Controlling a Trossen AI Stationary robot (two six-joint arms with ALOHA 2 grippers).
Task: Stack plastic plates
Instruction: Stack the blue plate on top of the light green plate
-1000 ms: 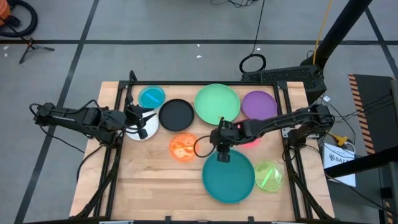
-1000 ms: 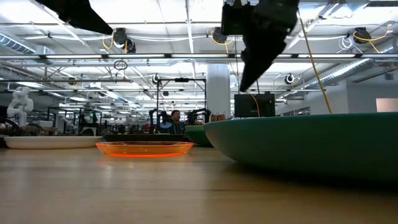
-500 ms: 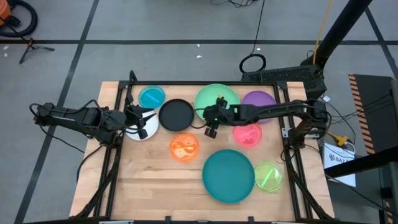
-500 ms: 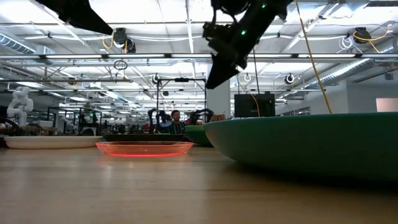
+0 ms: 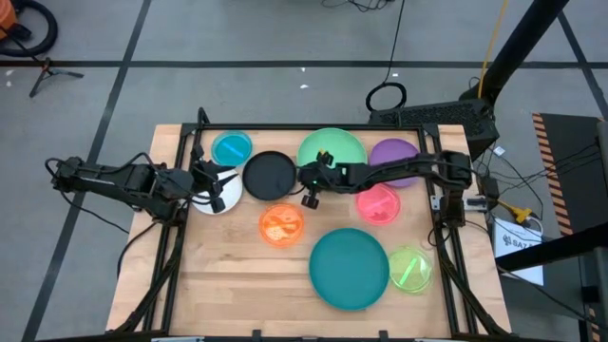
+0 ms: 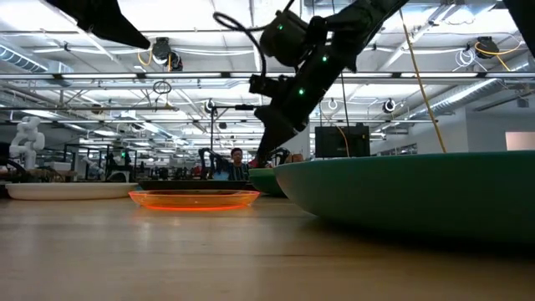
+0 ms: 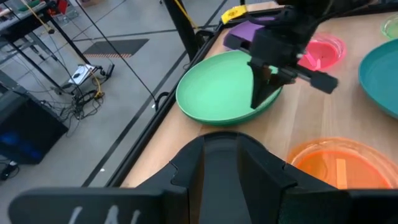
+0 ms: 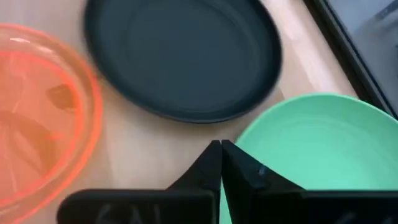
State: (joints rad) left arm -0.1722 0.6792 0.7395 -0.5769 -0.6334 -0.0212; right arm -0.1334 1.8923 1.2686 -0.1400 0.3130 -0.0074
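Several plastic plates lie flat on the wooden table: blue (image 5: 231,148), black (image 5: 269,176), light green (image 5: 332,157) and purple (image 5: 397,157) along the far side, white (image 5: 201,202) at the left. Pink (image 5: 378,205), orange (image 5: 281,226), teal (image 5: 349,269) and lime (image 5: 410,269) lie nearer. My right gripper (image 5: 308,197) is shut and slants down between the black plate and the light green plate, its tips (image 8: 221,149) at the green plate's near-left rim (image 8: 244,144). My left gripper (image 5: 217,188) hovers over the white plate. My right gripper's shut fingertips (image 7: 260,104) stand right at the light green plate's near rim (image 7: 245,117), coming from the table's right and slanting down. I cannot tell whether they touch the rim. The plate lies flat on the table.
The table's raised frame (image 5: 313,126) runs close behind the far row of plates. Bare wood (image 5: 228,285) lies at the near left. In the low view the teal plate's wall (image 6: 418,196) fills the right foreground.
My right gripper has gone from above the teal plate's far rim toward the table's far left, sinking and tipping further down, and now stands at the light green plate's near-left rim. The pink plate, earlier under the arm, now shows. No plate has moved.
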